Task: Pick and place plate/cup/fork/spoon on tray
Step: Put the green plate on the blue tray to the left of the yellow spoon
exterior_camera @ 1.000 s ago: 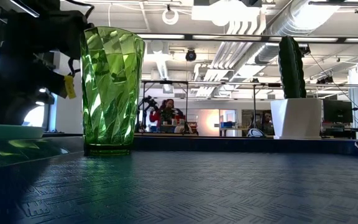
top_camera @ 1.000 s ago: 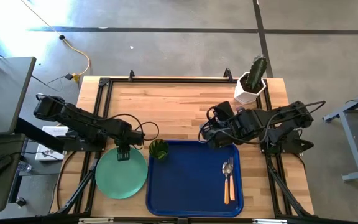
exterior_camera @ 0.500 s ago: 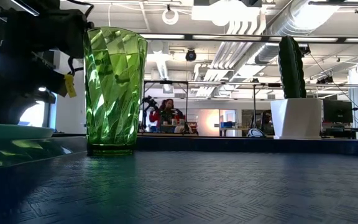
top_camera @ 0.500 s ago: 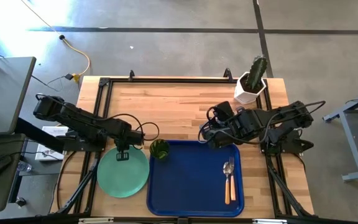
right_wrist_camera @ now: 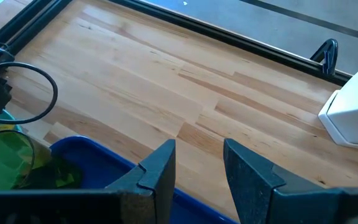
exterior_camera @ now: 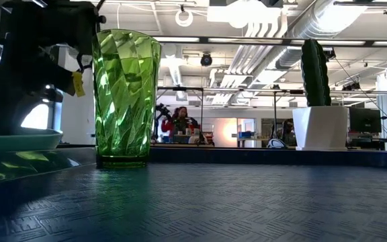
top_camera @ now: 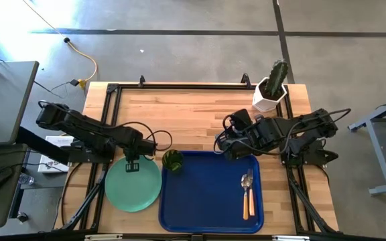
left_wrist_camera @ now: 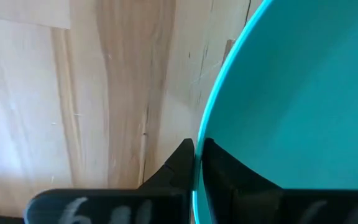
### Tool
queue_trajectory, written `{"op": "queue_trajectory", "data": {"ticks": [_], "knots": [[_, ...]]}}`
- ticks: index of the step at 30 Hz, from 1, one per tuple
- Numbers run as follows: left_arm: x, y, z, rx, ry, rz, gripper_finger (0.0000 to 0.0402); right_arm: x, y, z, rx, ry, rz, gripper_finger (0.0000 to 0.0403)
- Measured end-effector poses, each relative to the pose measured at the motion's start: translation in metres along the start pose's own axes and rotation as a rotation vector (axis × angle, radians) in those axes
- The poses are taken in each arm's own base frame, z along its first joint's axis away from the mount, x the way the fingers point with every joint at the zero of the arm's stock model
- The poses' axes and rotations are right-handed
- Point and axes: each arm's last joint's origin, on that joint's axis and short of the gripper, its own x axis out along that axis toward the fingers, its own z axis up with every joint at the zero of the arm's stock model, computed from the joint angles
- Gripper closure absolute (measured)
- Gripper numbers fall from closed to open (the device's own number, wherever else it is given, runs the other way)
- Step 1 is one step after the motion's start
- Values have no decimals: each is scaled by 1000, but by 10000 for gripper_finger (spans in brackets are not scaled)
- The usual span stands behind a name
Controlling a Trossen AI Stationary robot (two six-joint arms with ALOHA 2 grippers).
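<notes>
left gripper (top_camera: 132, 165): pinched on plate (top_camera: 134, 194) rim, beside tray (top_camera: 206, 201)
right gripper (right_wrist_camera: 197, 165): spread, held over tray's far edge

An open-plan robotics lab: exposed ceiling ducts (exterior_camera: 318, 23), a seated person (exterior_camera: 179, 123) at far workstations, and a framed wooden table (top_camera: 193, 110) on concrete floor.

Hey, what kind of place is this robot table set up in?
Most likely an open-plan robotics lab or workshop: exposed ceiling ducts and strip lights overhead, a concrete floor around the wooden table, and a person seated at workstations behind.
</notes>
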Motion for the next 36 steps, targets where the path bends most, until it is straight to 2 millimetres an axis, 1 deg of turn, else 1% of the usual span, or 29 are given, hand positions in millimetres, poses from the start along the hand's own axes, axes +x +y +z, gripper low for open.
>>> {"op": "queue_trajectory", "data": {"ticks": [8,20,24,30,36], "knots": [[-12,3,-1,-19,24,100,389,0,0,0,5,0,0,277],[-32,7,0,-26,15,220,389,0,0,0,8,0,0,277],[-39,11,0,-41,8,252,389,0,0,0,7,-4,-1,277],[-56,21,1,-67,-42,330,389,0,0,0,7,-3,-1,277],[-68,34,-1,-102,-23,418,389,0,0,0,8,-3,0,277]]}}
